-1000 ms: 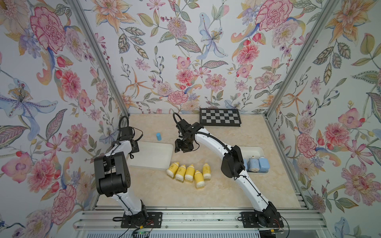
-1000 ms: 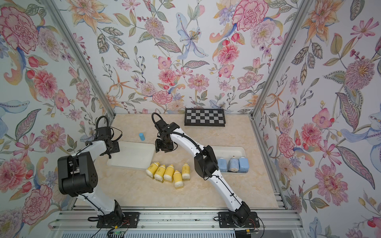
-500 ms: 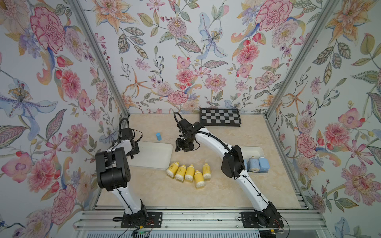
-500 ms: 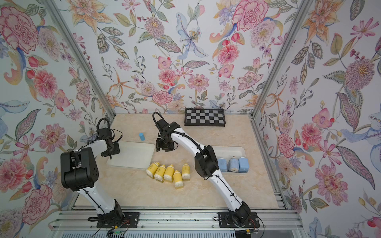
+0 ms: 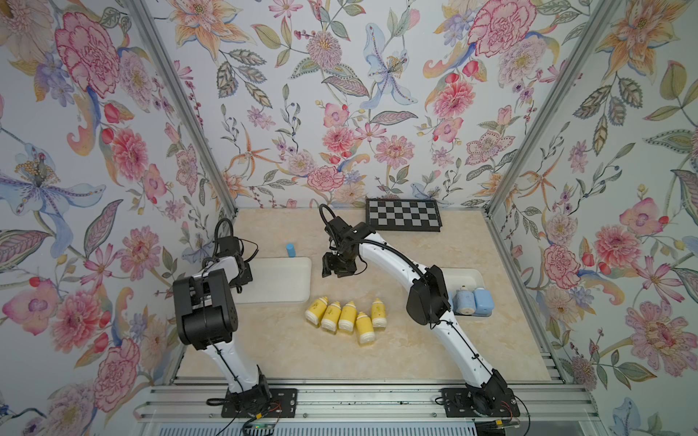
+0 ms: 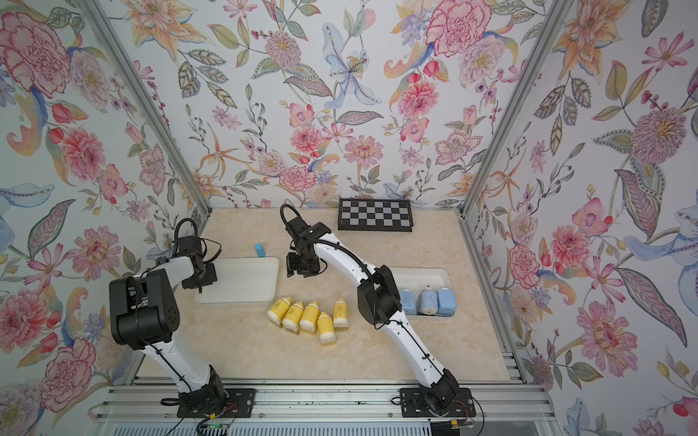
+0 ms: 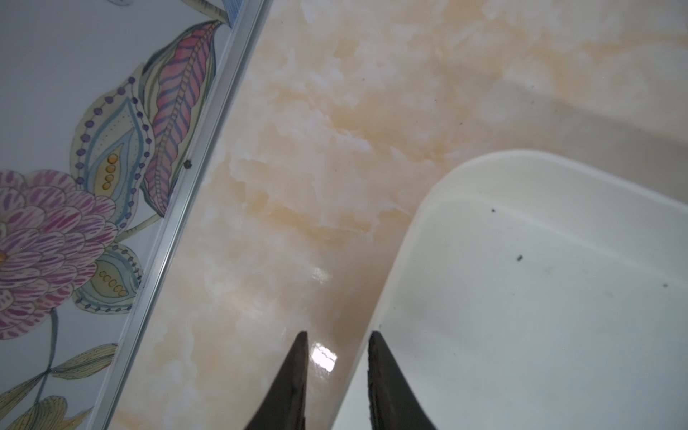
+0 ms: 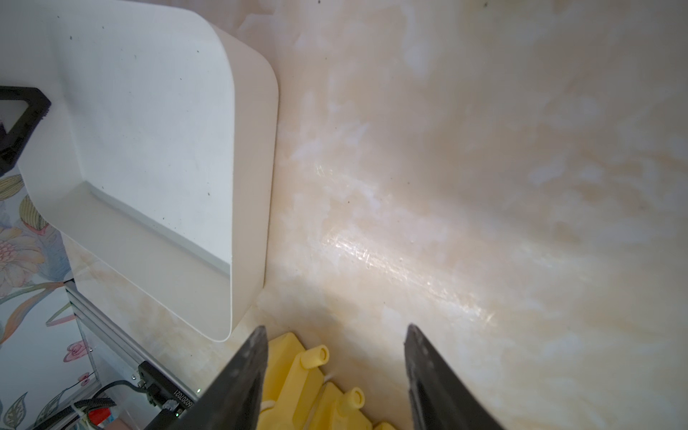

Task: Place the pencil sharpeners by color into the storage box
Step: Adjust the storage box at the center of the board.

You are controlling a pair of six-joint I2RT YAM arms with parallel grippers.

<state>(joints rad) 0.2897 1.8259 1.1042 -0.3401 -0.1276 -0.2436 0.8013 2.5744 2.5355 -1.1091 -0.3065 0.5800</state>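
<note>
We are hovering the nearer right gripper (image 5: pixel 337 272), part-open and empty, just beyond the yellow pencil sharpeners (image 5: pixel 345 316), caps pointing toward it; the left gripper (image 7: pixel 338 337) is pinching the storage box (image 5: pixel 281 281) by its rim.

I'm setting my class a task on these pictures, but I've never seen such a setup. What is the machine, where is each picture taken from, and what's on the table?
It is a robot with two arms, each ending in a two-fingered gripper. Both top views look down from overhead; the other two come from cameras on the wrists. On the table lie five yellow pencil sharpeners and a checkerboard; a small blue cylinder stands by the empty white tray. The second tray holds at least three light blue sharpeners. The left gripper is shut on the empty tray's rim; the right gripper hangs open above the table near the yellow ones, holding nothing.
</note>
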